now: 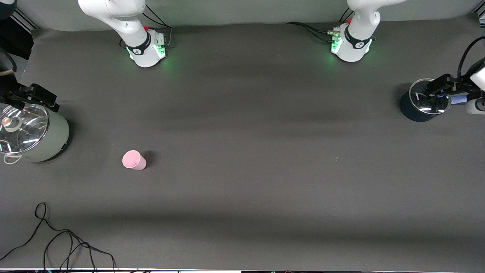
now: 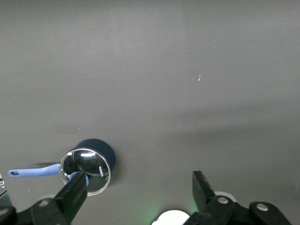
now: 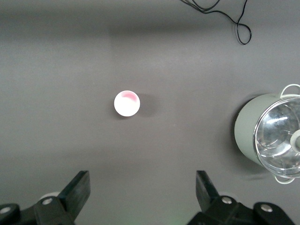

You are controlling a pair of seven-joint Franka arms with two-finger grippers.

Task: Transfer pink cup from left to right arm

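Left gripper (image 1: 441, 93): fingers spread wide, empty, hanging over the dark blue saucepan (image 1: 420, 106) at the left arm's end of the table.

Right gripper (image 1: 32, 99): fingers spread wide, empty, over the grey-green lidded pot (image 1: 45, 138) at the right arm's end. Both arms are moving.

Pink cup (image 1: 133, 160): upright on the grey table (image 1: 246, 132), rim up, alone, near the grey-green pot and well apart from the saucepan. The right wrist view looks straight down into it (image 3: 127, 103).

Loose black cable (image 1: 64, 242) lies nearer the front camera.

Risks, judged:
1. Long reach for the left arm; an off-centre approach could tip the light cup.
2. Tapered wall may slip upward between 2 fingers.
3. Handover collision if the arms crowd.
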